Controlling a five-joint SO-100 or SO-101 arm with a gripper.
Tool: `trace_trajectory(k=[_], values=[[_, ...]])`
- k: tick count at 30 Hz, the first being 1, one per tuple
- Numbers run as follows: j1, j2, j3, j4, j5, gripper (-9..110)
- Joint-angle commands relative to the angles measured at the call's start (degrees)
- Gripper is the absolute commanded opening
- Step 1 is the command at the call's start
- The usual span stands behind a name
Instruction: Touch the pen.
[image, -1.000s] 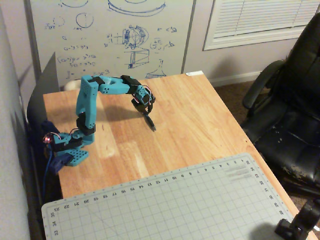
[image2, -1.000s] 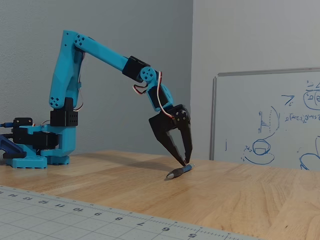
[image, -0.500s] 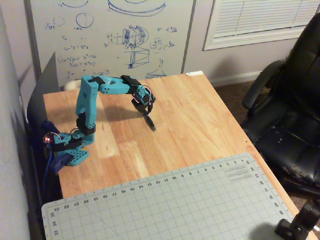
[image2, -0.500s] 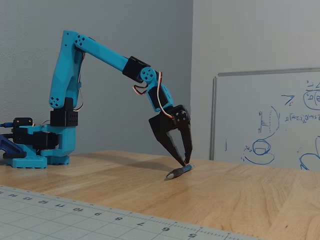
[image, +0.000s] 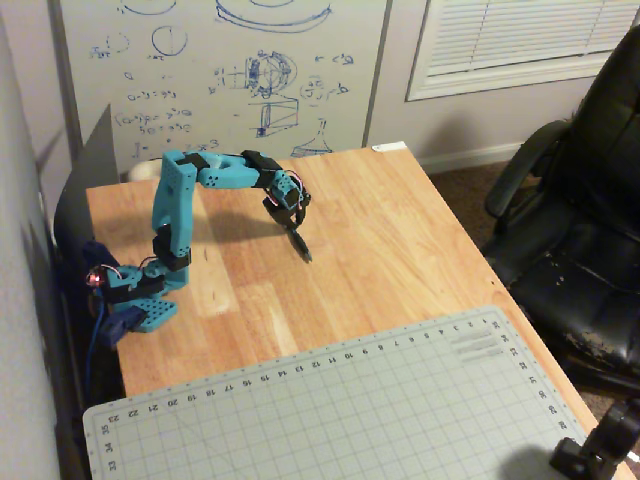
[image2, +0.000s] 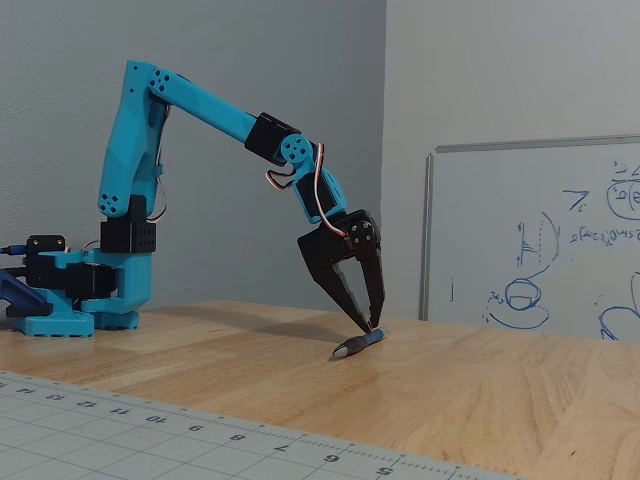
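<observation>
The gripper (image2: 371, 322), its jaws nearly closed and holding nothing, has its tips down at the pen (image2: 360, 344) lying on the table (image2: 480, 390). The touch looks made or nearly so; at most a slight lowering remains.

Ruler numbers along cutting mat (image: 330, 420) edge (6, 8, 10 legible nearby), whiteboard (image: 220, 70) scribbles unreadable

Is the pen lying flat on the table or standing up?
Lying flat. In a fixed view the pen rests lengthwise on the table, with the pincer tips at its far end.
</observation>
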Motion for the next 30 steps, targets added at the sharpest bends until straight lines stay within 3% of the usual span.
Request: trace_trajectory(k=[1,20,30], values=[[-0.26,0.53,-3.6,-0.26,0.35,0],[0.09,-1.32,-4.13,-0.26,0.44,0],[0.62,7.21,-4.57,4.75,-0.09,0]])
